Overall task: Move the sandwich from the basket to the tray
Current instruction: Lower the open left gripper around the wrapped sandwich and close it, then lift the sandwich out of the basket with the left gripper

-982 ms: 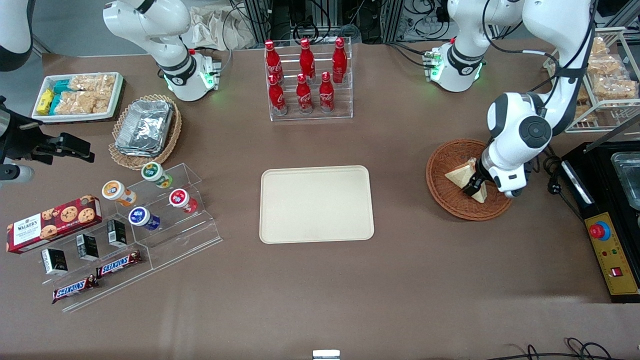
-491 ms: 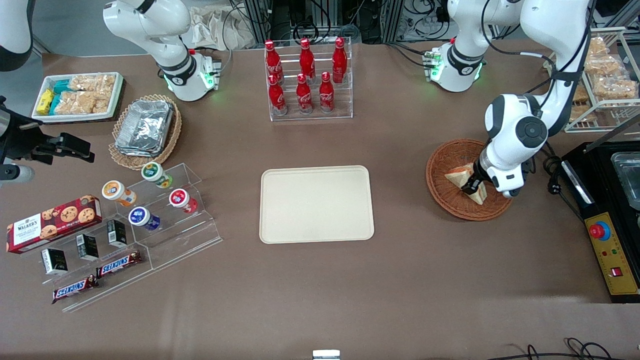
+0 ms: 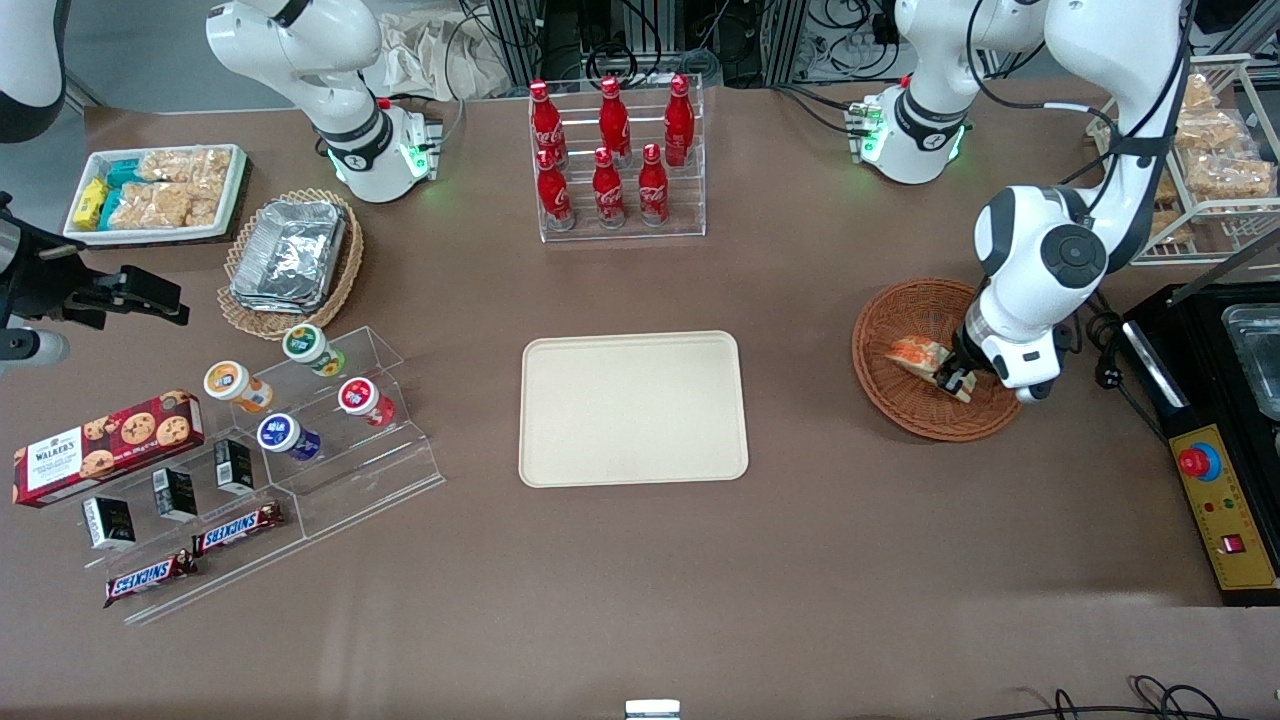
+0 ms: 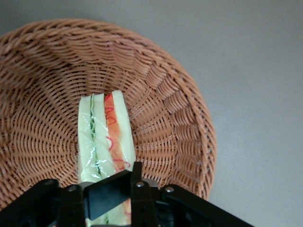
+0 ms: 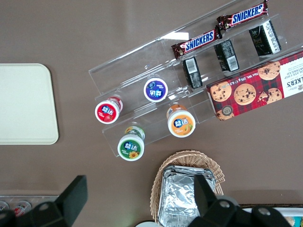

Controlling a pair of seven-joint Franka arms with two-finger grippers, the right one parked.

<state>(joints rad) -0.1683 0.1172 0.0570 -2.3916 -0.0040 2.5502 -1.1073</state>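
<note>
Gripping the sandwich, the pincer sits low inside the basket, its fingers clenched on the wedge's end nearest the working arm's wrist. In the wrist view the sandwich stands on edge with its cut face up, showing green and orange-red filling between pale bread layers, and a black finger presses against its near end. The rest of the wedge extends across the basket's woven floor; whether it touches the weave or hangs just above it cannot be told. In the front view the sandwich shows its orange filling edge and lies in the part of the basket toward the tray.

The tray lies flat on the table near its middle, well apart from the basket, which sits toward the working arm's end. Farther from the front camera than the tray, a clear rack holds 6 red bottles. Toward the parked arm's end are a tan basket with foil containers, a white tray of snacks, and a clear stepped stand carrying small cups, with a cookie box and 2 Snickers bars close by.
</note>
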